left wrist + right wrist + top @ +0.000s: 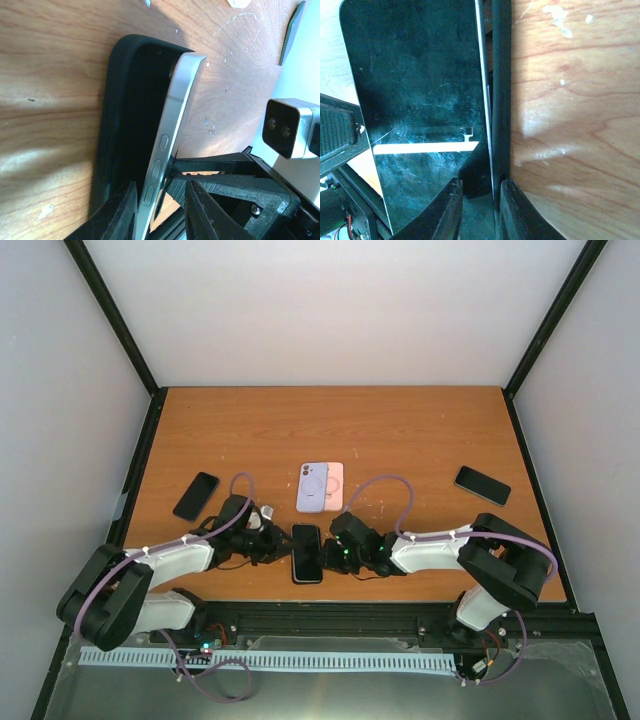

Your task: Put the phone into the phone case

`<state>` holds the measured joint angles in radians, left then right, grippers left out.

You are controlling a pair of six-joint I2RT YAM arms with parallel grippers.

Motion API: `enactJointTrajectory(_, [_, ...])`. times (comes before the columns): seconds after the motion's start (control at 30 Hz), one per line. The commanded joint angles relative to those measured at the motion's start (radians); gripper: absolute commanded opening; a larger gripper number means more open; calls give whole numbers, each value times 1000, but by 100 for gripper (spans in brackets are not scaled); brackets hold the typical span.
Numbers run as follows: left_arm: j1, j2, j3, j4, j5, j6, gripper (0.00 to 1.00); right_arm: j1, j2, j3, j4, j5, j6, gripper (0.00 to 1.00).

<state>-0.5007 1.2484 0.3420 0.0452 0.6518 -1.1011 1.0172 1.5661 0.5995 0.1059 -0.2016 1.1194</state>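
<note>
A black-screened phone lies near the table's front edge between my two grippers. In the left wrist view its silver edge stands tilted up out of a black phone case that lies flat on the wood. My left gripper is open, its jaws astride that raised edge. My right gripper is mostly shut on the other side. One finger is over the phone's glossy screen and the other is against the outside of the case wall, where the phone's edge sits in the case.
A lilac case beside a pink one lies just behind the phone. A black phone lies at the left and another at the right. The black table rail runs close in front.
</note>
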Motion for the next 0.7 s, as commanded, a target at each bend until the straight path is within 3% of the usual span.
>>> enactJointTrajectory(0.0, [-3, 9, -3, 65, 18, -19, 25, 11, -5, -1, 9, 21, 3, 22])
enactJointTrajectory(0.3, [-4, -40, -12, 50, 8, -6, 1, 11, -12, -15, 16, 24, 7, 22])
enactJointTrajectory(0.67, [-4, -40, 48, -124, -31, 88, 0, 11, -101, -34, -30, 83, -17, 32])
